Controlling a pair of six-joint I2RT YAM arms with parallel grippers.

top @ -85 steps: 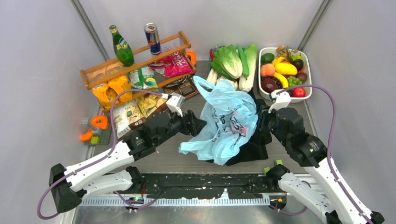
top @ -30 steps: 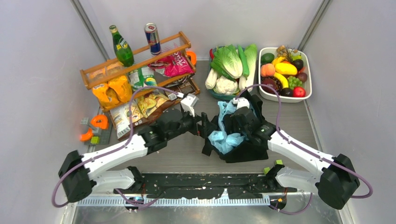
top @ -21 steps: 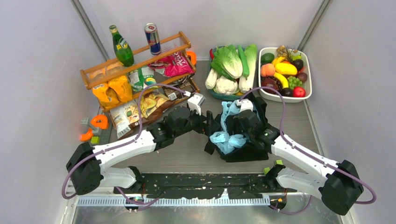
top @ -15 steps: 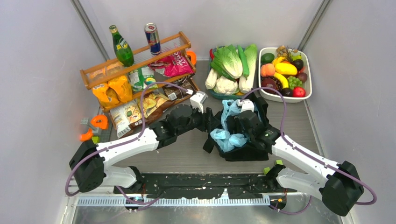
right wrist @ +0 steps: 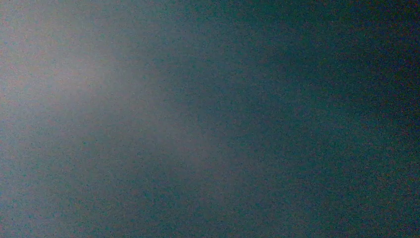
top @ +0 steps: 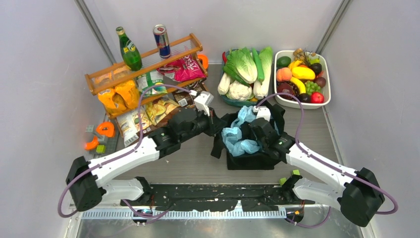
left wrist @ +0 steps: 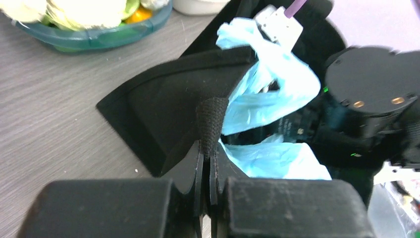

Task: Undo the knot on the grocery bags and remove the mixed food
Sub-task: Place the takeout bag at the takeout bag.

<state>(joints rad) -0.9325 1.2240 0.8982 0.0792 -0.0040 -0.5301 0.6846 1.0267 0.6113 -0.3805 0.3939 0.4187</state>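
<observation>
The black tote stands mid-table with the crumpled light-blue plastic bag stuffed in its mouth. My left gripper is at the tote's left rim. In the left wrist view this gripper is shut on a fold of black tote fabric, with the blue bag just behind. My right arm reaches down into the tote; its fingers are buried and the right wrist view is dark. No knot shows. Cabbage and cucumber lie behind, and a pink packet lies in the rack.
A wooden rack at back left carries a green bottle and a can, with crisp packs below. A white fruit tray sits at back right. Orange parts lie at the left wall.
The blue bag, earlier spread over the tote, is bunched inside it. My left gripper reached the tote's rim, shut on it and drew it left. The right arm stays inside.
</observation>
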